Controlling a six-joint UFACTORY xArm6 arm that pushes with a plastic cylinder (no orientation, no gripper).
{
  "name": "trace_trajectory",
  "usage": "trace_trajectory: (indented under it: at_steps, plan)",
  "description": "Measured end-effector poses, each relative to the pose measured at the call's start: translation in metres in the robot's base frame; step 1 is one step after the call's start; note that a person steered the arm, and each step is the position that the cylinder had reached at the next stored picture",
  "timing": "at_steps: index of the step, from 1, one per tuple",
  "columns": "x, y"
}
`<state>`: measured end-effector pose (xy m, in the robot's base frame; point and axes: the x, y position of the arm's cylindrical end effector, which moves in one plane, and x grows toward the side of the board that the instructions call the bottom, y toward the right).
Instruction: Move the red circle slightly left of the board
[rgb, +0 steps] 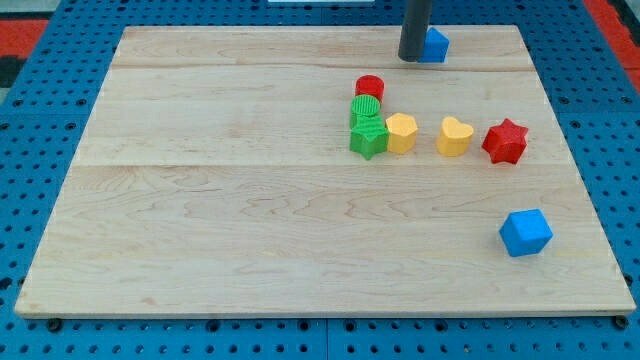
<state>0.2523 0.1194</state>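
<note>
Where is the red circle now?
The red circle sits right of the board's centre, toward the view's top, touching the green circle just below it.

red circle (370, 87) above green circle (366, 107), my tip (413, 58) beside blue block (437, 45)

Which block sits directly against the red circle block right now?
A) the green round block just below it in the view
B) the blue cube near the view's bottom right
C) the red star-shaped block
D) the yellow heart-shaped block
A: the red circle block touches the green round block just below it, while my tip is apart, up and to the view's right.
</note>
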Motion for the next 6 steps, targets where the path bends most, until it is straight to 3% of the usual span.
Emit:
trace_trajectory:
  at_steps: [2,3,5,6]
  plan:
    - [0.054,-0.021]
    - [0.063,-0.073]
    - [0.108,-0.068]
    - [0.114,-0.142]
